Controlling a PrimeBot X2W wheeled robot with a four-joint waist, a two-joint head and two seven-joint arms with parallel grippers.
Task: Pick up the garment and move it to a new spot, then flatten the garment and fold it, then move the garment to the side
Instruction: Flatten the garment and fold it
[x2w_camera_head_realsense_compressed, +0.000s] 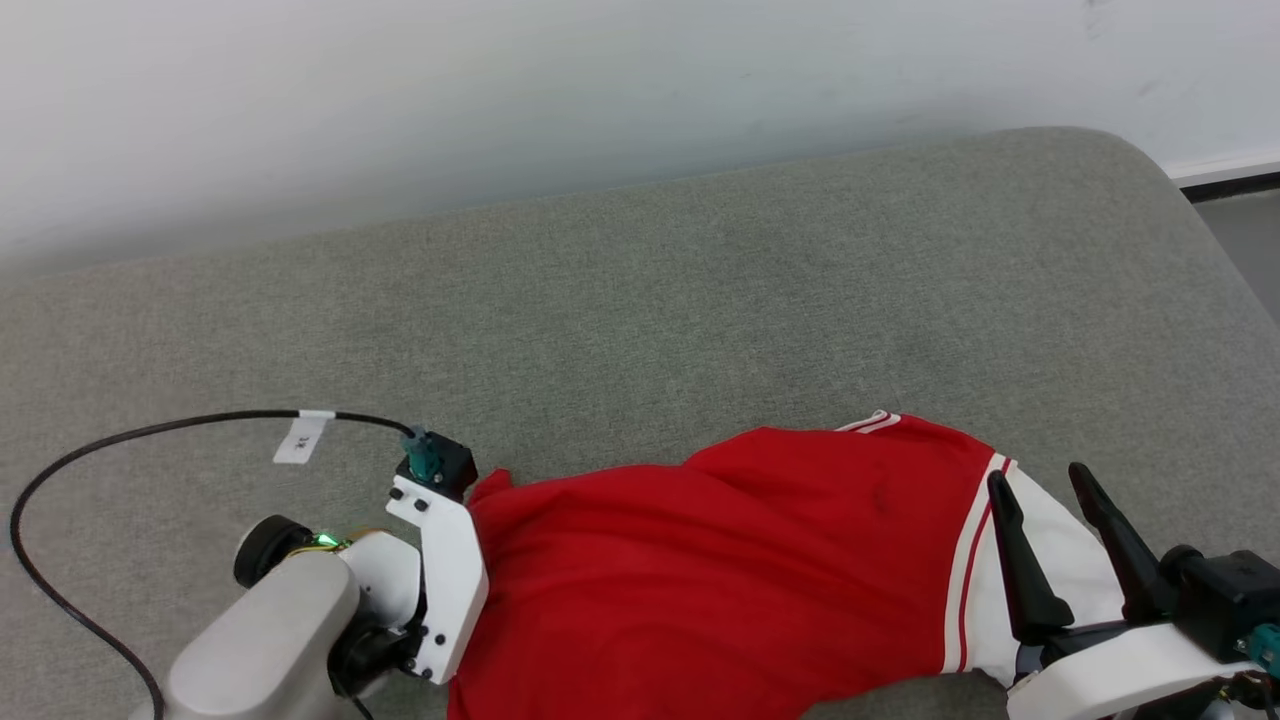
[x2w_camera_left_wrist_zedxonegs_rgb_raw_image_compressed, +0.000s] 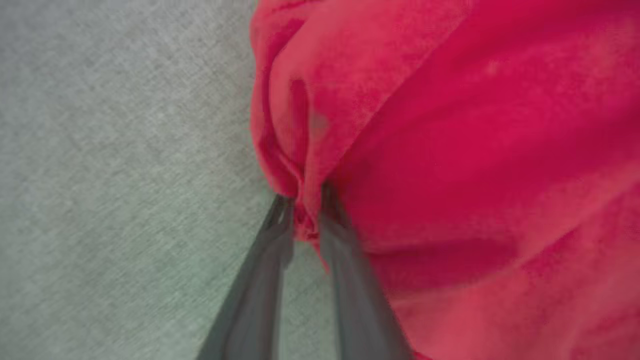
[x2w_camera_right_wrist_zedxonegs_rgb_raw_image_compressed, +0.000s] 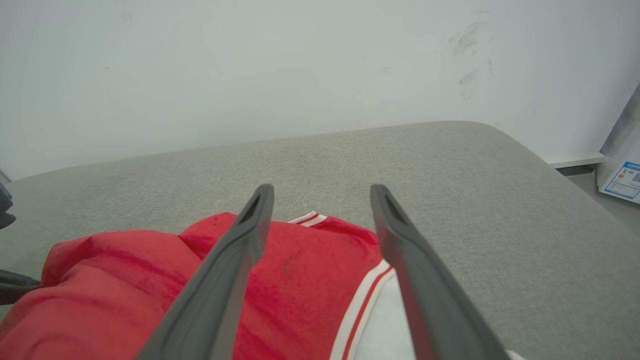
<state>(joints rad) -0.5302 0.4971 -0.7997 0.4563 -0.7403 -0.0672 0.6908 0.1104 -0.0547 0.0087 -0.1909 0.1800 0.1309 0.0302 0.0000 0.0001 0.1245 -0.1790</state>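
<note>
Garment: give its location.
Head view, lower centre: the garment lies on the grey cushion, left tool pinching its left end, right tool over its white sleeve.

A grey fabric-covered bench (x2w_camera_head_realsense_compressed: 700, 300) with a rounded far right corner stands against a pale wall. A red shirt (x2w_camera_head_realsense_compressed: 720, 570) with white sleeves lies rumpled on its near part. A black cable (x2w_camera_head_realsense_compressed: 150, 428) with a white tag (x2w_camera_head_realsense_compressed: 302, 437) loops over its left side.

garment (x2w_camera_head_realsense_compressed: 700, 580) on cushion (x2w_camera_head_realsense_compressed: 700, 280) | left claw (x2w_camera_left_wrist_zedxonegs_rgb_raw_image_compressed: 306, 197) at its left edge, apparently touching | right claw (x2w_camera_head_realsense_compressed: 1038, 478) above right end
</note>
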